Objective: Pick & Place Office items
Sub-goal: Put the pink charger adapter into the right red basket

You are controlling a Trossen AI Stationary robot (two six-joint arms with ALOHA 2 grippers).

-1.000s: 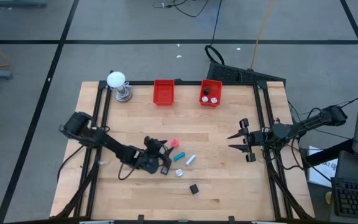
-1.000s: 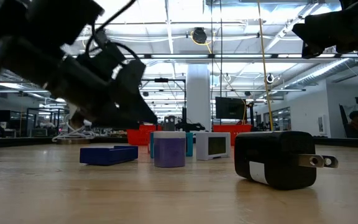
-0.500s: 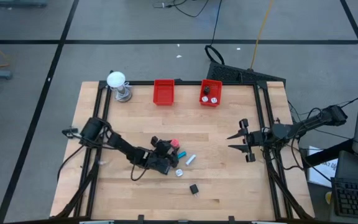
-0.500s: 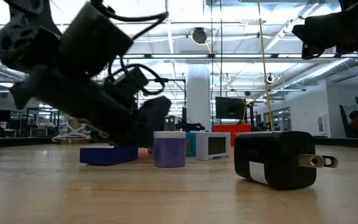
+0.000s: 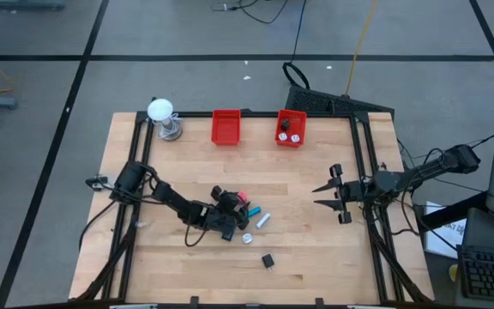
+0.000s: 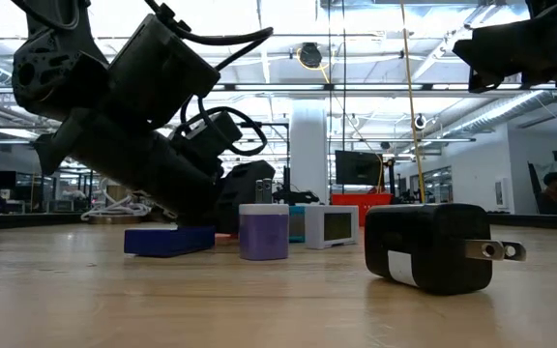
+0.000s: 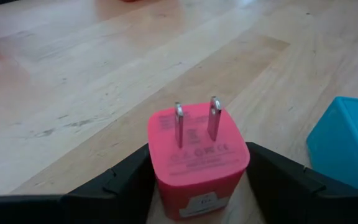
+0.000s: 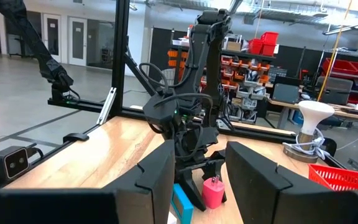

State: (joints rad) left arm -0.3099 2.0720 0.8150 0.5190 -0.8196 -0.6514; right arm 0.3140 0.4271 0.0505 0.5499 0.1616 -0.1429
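Observation:
The office items lie in a loose cluster at mid-table. They include a pink plug cube [image 5: 241, 198], a cyan block [image 5: 249, 212], a pale blue piece [image 5: 262, 221], a white round piece [image 5: 247, 238] and a black plug cube [image 5: 268, 260]. The low view also shows a dark blue flat rectangle [image 6: 169, 240] on the table. My left gripper [image 5: 236, 203] is at the pink cube [image 7: 197, 155], one finger on each side of it. My right gripper [image 5: 336, 194] hangs open near the table's right edge, touching nothing. My left gripper is still part open around the pink plug cube, at two opposite side faces [image 7: 157, 168], low on its body. The fingers [image 7: 120, 183] come slanting down from the table's left. The cube stands on the table with its two metal prongs [image 7: 194, 121] pointing up.
Two red bins [image 5: 225, 126] [image 5: 291, 127] stand at the far edge, the right one holding small pieces. A white ball on a metal stand [image 5: 161, 116] is at the far left corner. The cyan block [image 7: 347, 143] sits close beside the pink cube. Bare wood lies near and right.
My left arm has reached toward the table's right and lowered, bringing its gripper from beside the cluster up to the pink cube. In the low view the gripper has dropped to table height and now hides the pink cube. The right arm has kept still.

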